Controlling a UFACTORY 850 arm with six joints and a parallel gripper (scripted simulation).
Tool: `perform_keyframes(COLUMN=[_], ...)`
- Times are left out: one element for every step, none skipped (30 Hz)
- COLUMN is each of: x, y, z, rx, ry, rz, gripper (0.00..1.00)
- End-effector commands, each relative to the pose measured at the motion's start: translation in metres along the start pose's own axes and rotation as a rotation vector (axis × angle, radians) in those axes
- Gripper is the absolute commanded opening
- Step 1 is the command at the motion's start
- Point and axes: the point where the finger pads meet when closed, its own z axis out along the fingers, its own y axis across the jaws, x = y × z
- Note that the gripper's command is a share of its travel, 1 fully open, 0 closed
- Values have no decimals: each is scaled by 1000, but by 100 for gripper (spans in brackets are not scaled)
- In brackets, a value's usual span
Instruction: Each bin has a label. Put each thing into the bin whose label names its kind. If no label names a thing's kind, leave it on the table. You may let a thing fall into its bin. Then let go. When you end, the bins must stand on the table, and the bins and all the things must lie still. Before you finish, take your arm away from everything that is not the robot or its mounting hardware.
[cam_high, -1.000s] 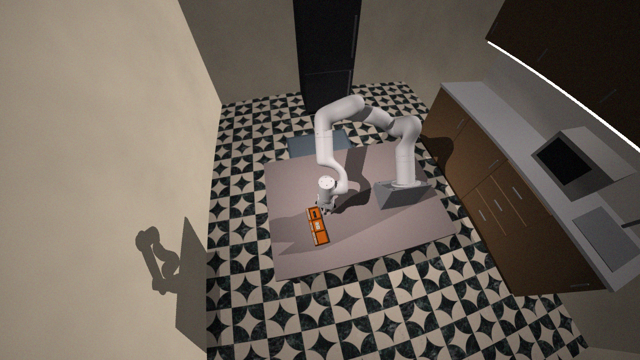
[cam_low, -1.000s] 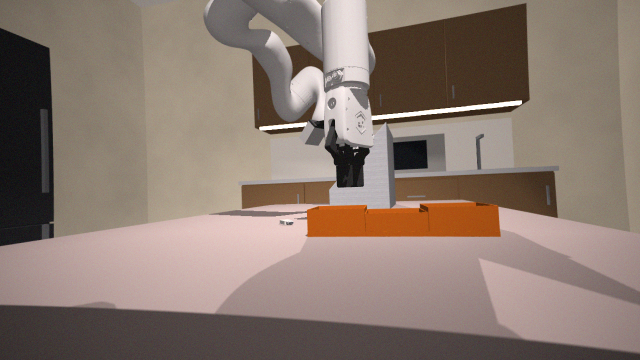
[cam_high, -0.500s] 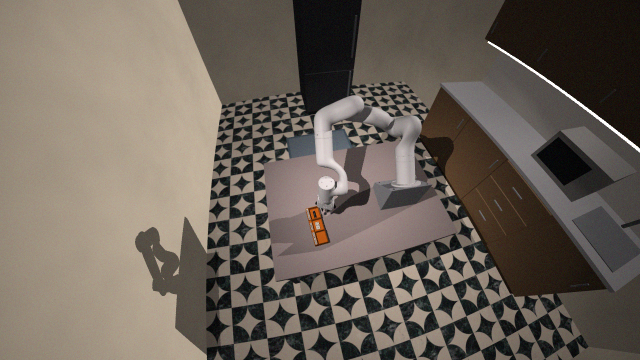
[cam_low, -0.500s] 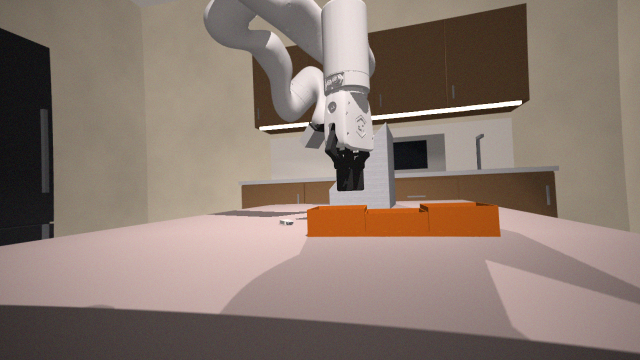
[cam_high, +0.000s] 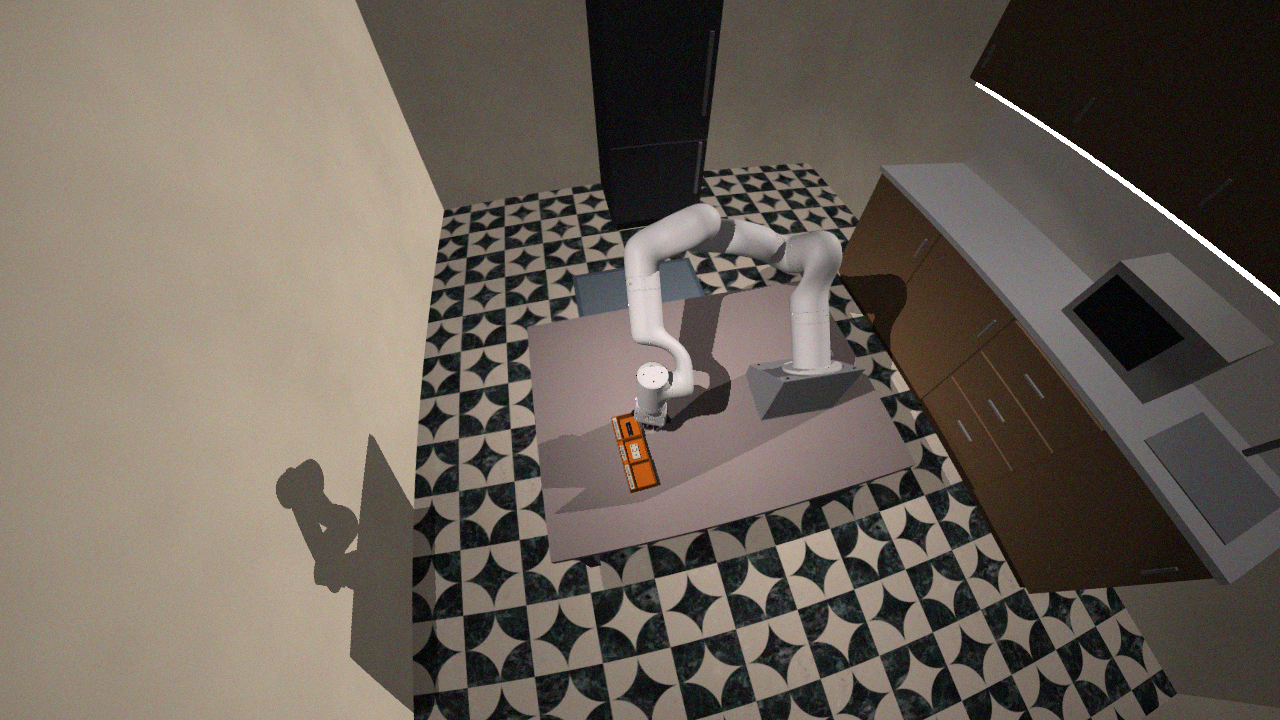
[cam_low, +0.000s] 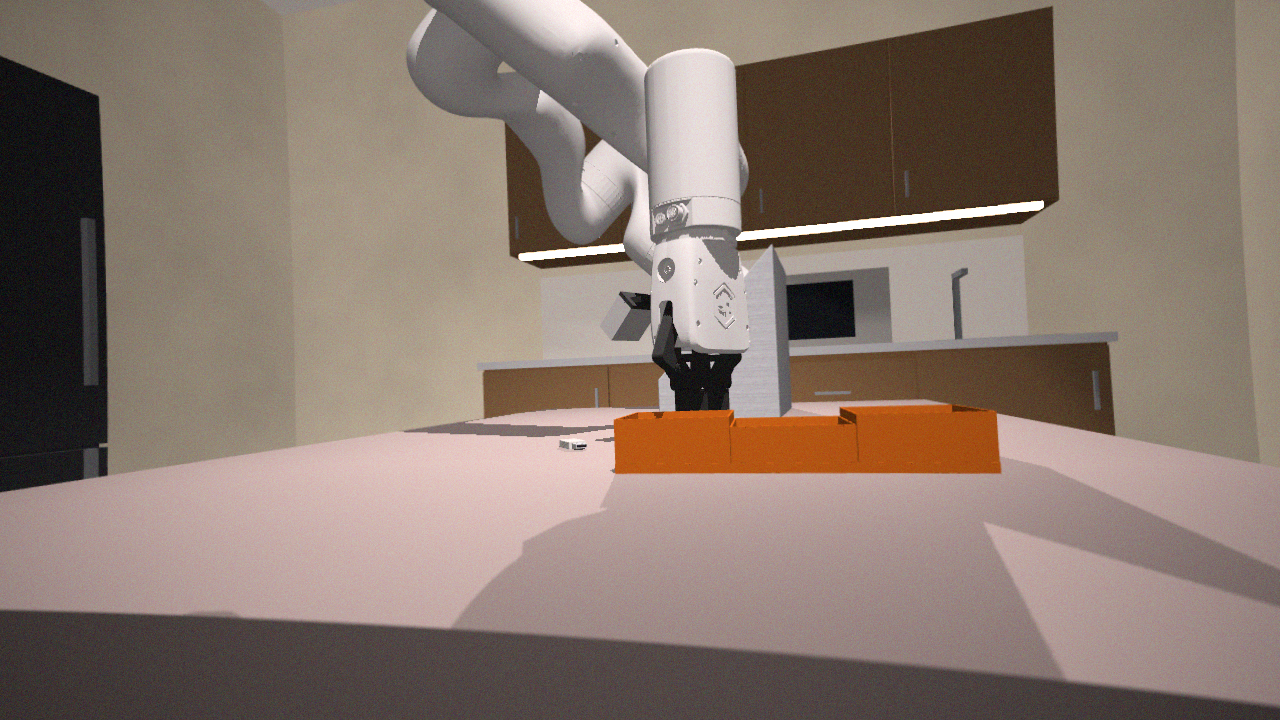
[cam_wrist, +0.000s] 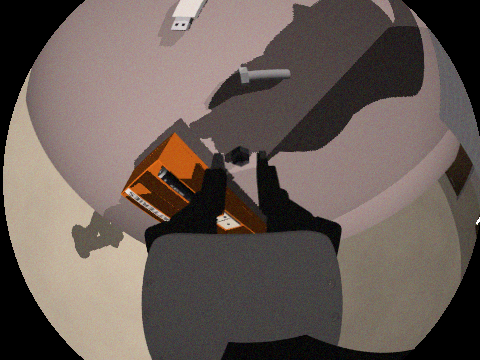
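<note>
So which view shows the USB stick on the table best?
The wrist view: the white USB stick is partly cut off by the top edge, plug end visible. The exterior view shows it as a small sliver left of the orange bins; the top view doesn't resolve it.

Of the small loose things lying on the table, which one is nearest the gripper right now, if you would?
The small dark round piece, lying just beyond the gripper tips. The grey bolt lies farther off, and the white USB stick farthest.

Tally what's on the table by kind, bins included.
Orange bins: 3
White USB stick: 1
Grey bolt: 1
Small dark round piece: 1
Total: 6
</note>
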Motion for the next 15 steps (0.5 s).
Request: perform_keyframes(x=[-1,-1,-1,-1,-1,-1,-1,-1,-1,-1,-1,-1,-1,-1,-1], y=[-1,-1,-1,-1,-1,-1,-1,-1,-1,-1,-1,-1,-1,-1,-1], z=[2,3,4,6,7,8,10,11,12,14,14,14,14,14,14], rx=[2,2,2,2,2,2,2,2,2,2,2,2,2,2,2], ry=[-1,-1,-1,-1,-1,-1,-1,-1,-1,-1,-1,-1,-1,-1,-1], rz=[1,1,1,1,1,1,1,1,1,1,1,1,1,1,1], gripper=[30,30,30,30,30,30,30,30,30,30,30,30,30,30,30])
